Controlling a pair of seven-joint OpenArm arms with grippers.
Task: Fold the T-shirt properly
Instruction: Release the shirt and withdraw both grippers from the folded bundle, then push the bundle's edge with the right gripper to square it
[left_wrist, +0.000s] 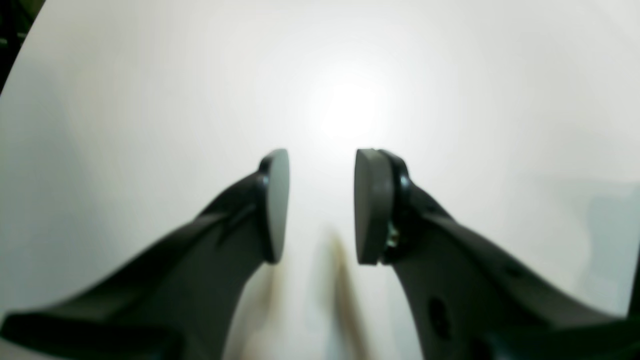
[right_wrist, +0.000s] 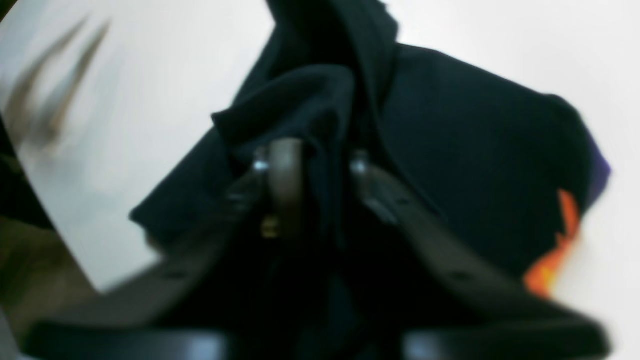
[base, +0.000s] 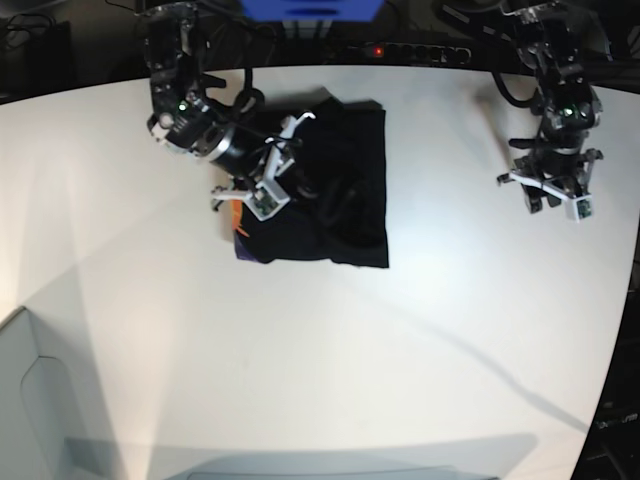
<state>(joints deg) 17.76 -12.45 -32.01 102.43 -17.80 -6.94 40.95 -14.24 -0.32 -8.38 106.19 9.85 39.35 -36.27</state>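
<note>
The T-shirt (base: 335, 190) sits bunched on the white desk (base: 320, 350), a raised fold pinched between the right fingers (right_wrist: 287, 175). The base and right wrist views show its orange patch clearly. The left fingers (left_wrist: 372, 205) hang apart, holding nothing, well away.

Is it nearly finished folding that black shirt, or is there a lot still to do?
Partly done, by the look of it. The T-shirt already lies as a compact, roughly rectangular bundle on the white table, so some folds seem made. Right now the right gripper has closed on a bunched fold of cloth near one edge. The left gripper hangs open over bare table. Left to do: lay that fold flat, since the bundle looks rumpled.
</note>
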